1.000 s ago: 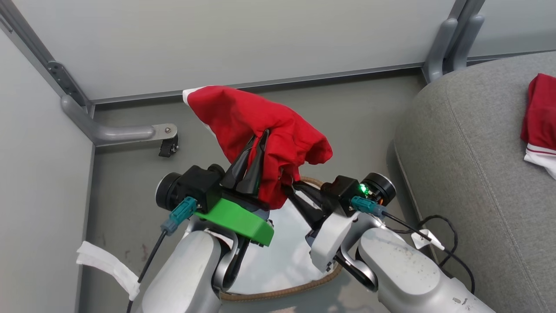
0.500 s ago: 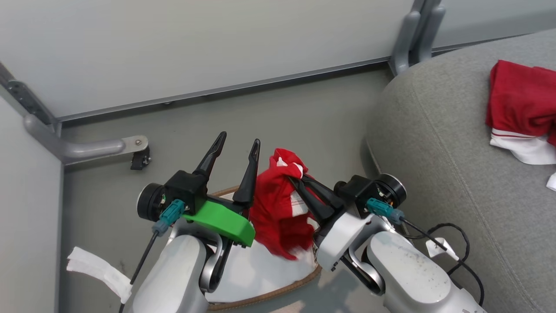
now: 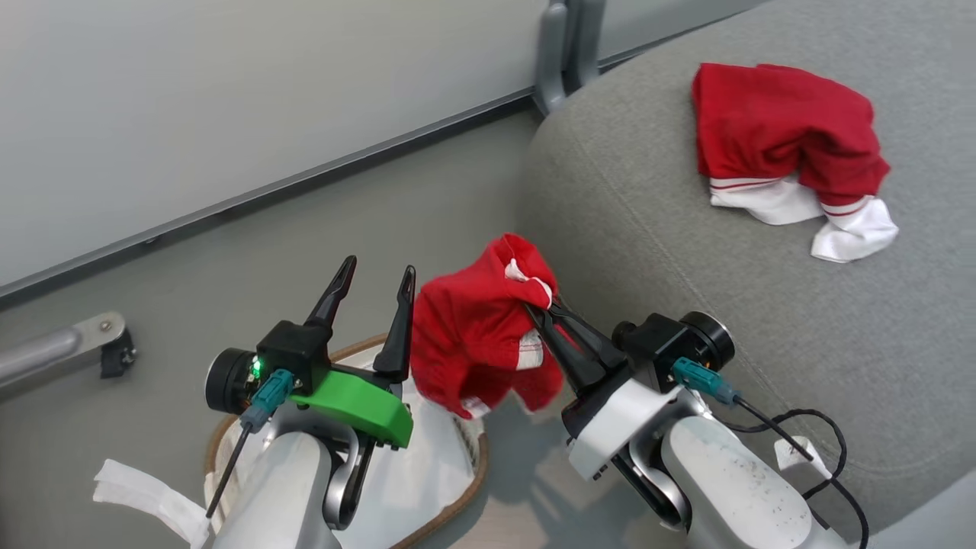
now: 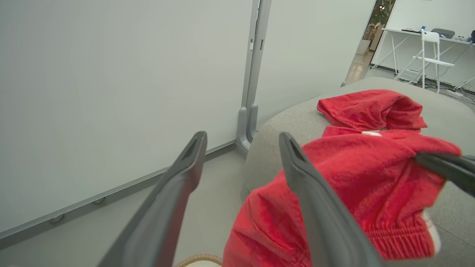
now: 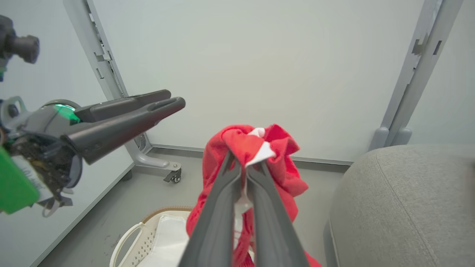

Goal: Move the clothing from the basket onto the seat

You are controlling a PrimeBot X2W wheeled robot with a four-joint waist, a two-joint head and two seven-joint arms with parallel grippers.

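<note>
Grey floor beside a white wall; the seat is at right, a crumpled garment already on it. Risk: the held garment hangs from 1 pinched edge between basket and seat; a swing could pull it free onto the floor. Right jaws are clamped on its trimmed edge. Left jaws stand wide, holding nothing.

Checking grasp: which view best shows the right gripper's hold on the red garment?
Right wrist view: right gripper shut on red garment, fabric bunched at its tips. Head view shows it side-on; left wrist view, its fingers at the edge.
</note>
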